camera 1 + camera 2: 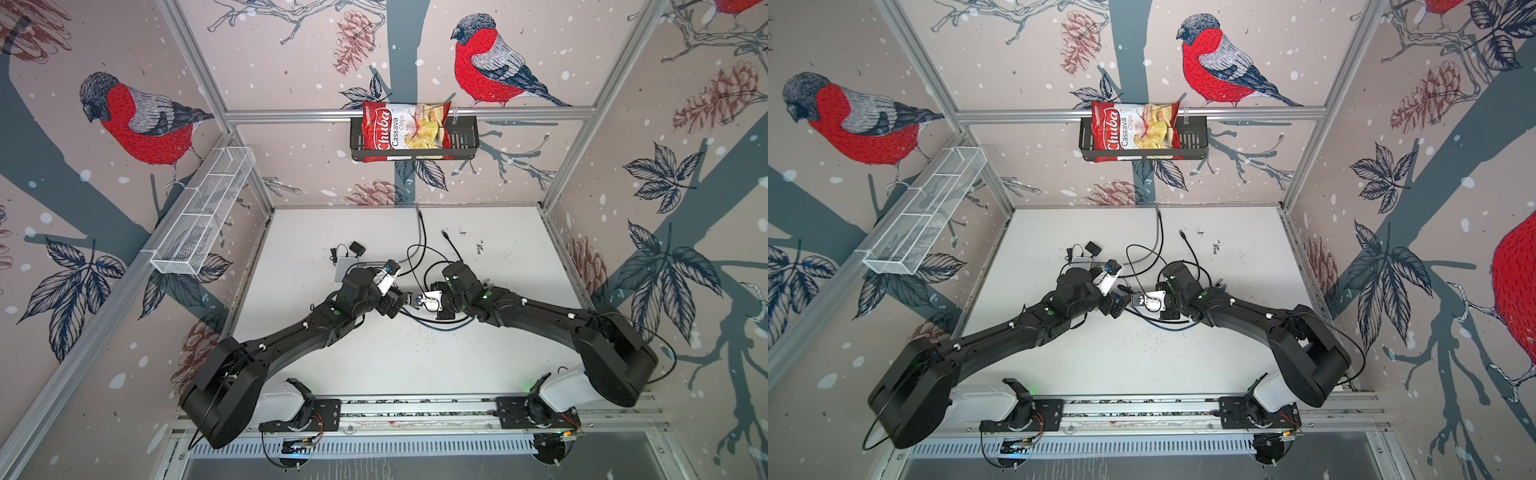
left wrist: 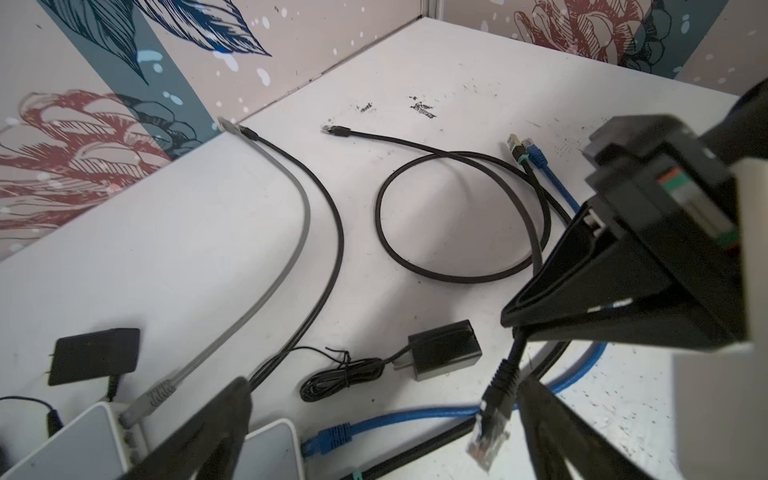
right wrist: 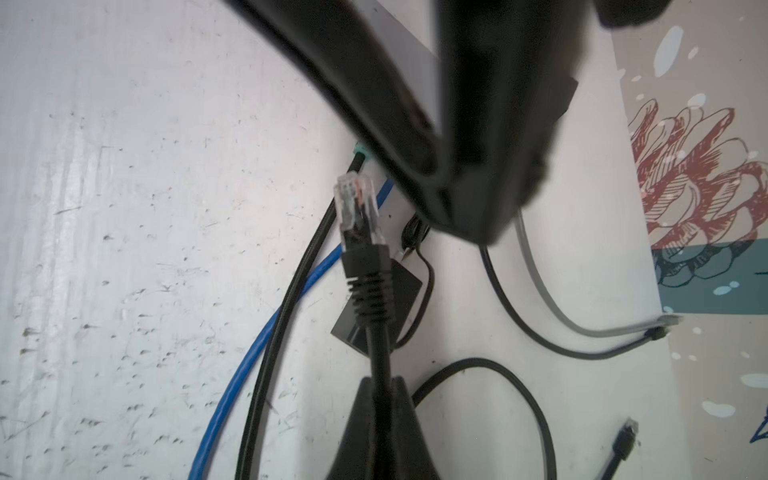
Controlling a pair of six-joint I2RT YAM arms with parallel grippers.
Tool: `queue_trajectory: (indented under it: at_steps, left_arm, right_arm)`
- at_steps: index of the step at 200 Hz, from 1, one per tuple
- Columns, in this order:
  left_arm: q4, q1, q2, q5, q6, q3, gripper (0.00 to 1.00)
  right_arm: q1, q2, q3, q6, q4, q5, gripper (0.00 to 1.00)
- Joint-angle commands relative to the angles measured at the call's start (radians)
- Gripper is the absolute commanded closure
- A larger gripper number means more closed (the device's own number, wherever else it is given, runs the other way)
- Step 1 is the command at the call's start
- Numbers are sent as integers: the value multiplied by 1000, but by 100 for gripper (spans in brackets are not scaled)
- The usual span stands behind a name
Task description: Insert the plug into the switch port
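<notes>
Now the right gripper (image 3: 382, 386) pinches the floppy black cable (image 3: 380, 353) behind its light plug (image 3: 357, 208); the stiff boot (image 3: 370, 286) looks the surer hold. Left gripper (image 2: 382, 399) gapes empty.

Both top views hang high over the front rail (image 1: 415, 409), looking down toward 12 o'clock, wide enough for the whole table (image 1: 374, 365). Left wrist cam sits low, facing roughly 2 o'clock; right wrist faces about 9, super close. Both catch the same plug (image 3: 353, 203) and cables (image 2: 332, 232).
</notes>
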Motion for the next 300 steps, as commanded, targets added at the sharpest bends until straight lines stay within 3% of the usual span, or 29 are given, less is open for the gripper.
queue_trajectory:
  at_steps: [1, 17, 44, 75, 140, 170, 190, 207, 258, 300]
  left_arm:
    - [273, 0, -47, -21, 88, -104, 2]
    - [356, -1, -82, -22, 111, -177, 2]
    - [316, -2, -99, -31, 157, -192, 2]
    - [273, -12, -103, 99, 342, -213, 5]
    - [215, -30, -69, 161, 552, -212, 9]
    - [302, -36, -71, 193, 602, -247, 12]
    - [304, -37, -58, 192, 612, -237, 20]
    - [299, -36, -43, 190, 616, -221, 37]
    - [327, -37, -7, 214, 621, -204, 43]
    - [331, -37, 18, 231, 626, -196, 58]
  right_arm:
    - [-19, 9, 26, 53, -68, -36, 99]
    - [-32, 11, 41, 62, -87, -67, 99]
    - [-54, 13, 68, 82, -114, -115, 99]
    - [-73, 21, 110, 100, -171, -192, 99]
    - [-84, 20, 134, 104, -242, -257, 99]
    - [-81, 17, 133, 104, -248, -265, 99]
    - [-77, 20, 139, 100, -264, -275, 99]
    - [-72, 21, 141, 98, -269, -270, 99]
    - [-59, 13, 133, 99, -262, -249, 99]
    - [-50, 6, 122, 96, -251, -233, 98]
